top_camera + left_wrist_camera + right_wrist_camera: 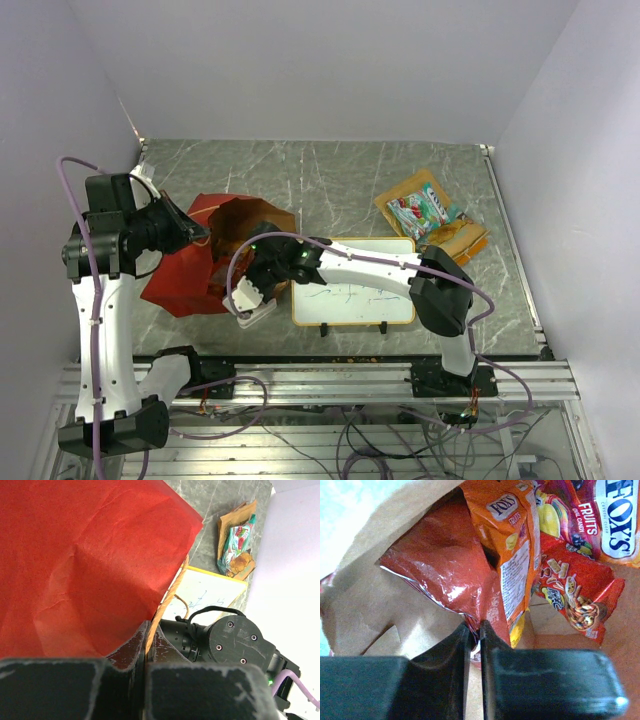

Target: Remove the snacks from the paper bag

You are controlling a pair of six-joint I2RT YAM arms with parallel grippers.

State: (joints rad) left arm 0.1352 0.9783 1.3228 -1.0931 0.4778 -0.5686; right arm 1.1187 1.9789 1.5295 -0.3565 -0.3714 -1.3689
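Observation:
The paper bag [180,275] lies on its side at the table's left, red outside [85,555] and brown inside [365,610]. My left gripper [197,232] [148,630] is shut on the bag's rim by a thin handle and holds the mouth up. My right gripper [252,265] [475,627] reaches into the mouth and is shut on the corner of a red foil packet [440,560]. Beside it inside the bag are an orange candy packet [512,540] and red packets [575,595]. A flat orange bag with a teal packet [430,215] [237,545] lies out on the table at the right.
A framed whiteboard [355,295] [205,597] with writing lies under my right arm [235,640], between the bag and the taken-out snacks. White walls close in the left, back and right. The grey marble table [330,180] runs to the rail at the front.

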